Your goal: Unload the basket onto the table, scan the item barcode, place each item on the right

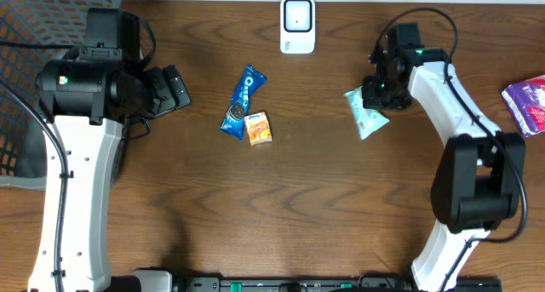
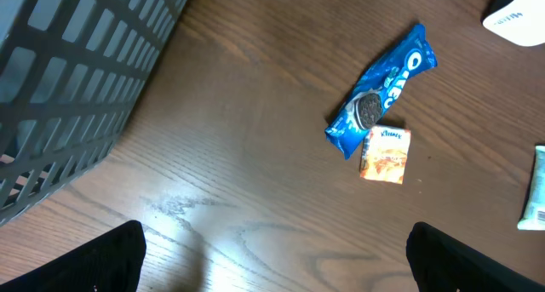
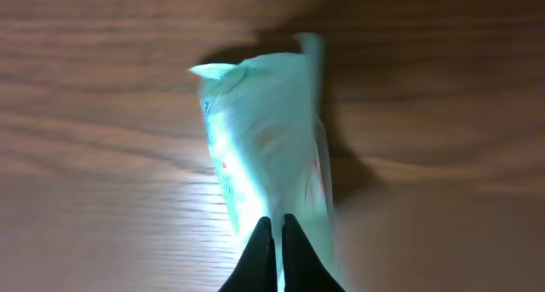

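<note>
Near the scanner (image 1: 297, 24), right gripper (image 3: 274, 232) pinches a possibly tissue packet (image 3: 264, 130); left gripper (image 1: 176, 88) gapes.

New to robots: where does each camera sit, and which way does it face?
Overhead: above the table, looking down; left arm and right arm show, plus scanner.
Left wrist: on the left arm, looking down past its open left hand at the Oreo pack and basket.
Right wrist: on the right arm, facing the mint packet pinched in its right hand.
Shared by overhead and left wrist: the Oreo pack.
</note>
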`<state>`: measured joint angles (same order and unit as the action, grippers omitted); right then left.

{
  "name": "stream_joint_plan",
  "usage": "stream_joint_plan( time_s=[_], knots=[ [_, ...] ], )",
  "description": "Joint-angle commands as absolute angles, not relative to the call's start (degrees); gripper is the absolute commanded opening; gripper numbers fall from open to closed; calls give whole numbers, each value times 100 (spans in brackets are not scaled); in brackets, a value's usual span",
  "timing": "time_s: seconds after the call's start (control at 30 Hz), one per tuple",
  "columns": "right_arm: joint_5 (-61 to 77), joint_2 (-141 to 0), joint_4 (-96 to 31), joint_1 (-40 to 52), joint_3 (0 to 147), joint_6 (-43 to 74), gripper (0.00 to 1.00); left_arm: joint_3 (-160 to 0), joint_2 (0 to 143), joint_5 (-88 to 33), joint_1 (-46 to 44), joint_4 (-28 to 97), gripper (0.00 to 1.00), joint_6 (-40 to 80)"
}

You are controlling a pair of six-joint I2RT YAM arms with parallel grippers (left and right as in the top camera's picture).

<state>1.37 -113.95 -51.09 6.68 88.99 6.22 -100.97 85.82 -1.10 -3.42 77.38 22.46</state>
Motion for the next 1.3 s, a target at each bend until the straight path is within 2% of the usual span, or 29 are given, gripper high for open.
stream_joint_plan(
  time_s=[0.0,0.13,0.27,0.43,0.53,0.6,0.67,0.73,1.0,1.27],
  knots=[
    [-2071,-11214,-5212,1031,9006,1212,1,-10112,8611,-19,-318,7756,98,2209],
    [-3153,-11288,-5170,1365,8890,1544,1,-10112,8611,-19,-318,7756,98,2211],
    [-3188,-11476,-5054,1566,8794,1542,1,-10112,8611,-19,-318,7756,98,2209],
    [-2069,-11520,-5006,1341,8794,1461,13,-10112,8611,-19,-318,7756,98,2211],
    [-1028,-11520,-4947,1173,8794,906,17,-10112,8611,-19,-318,7756,98,2211],
    [-425,-11520,-4978,1160,8794,515,25,-10112,8611,-19,-318,7756,98,2211],
    [-628,-11520,-5068,1264,8794,532,36,-10110,8611,-19,-318,7756,98,2211],
    [-1420,-11520,-5164,1520,8794,674,44,-10112,8611,-19,-318,7756,98,2211],
    [-3334,-11555,-5153,2211,8748,1219,45,-10110,8611,-19,-318,7756,98,2211],
    [-3400,-11555,-4639,2250,8176,1219,49,-10112,8611,-19,-318,7756,98,2211]
  ],
)
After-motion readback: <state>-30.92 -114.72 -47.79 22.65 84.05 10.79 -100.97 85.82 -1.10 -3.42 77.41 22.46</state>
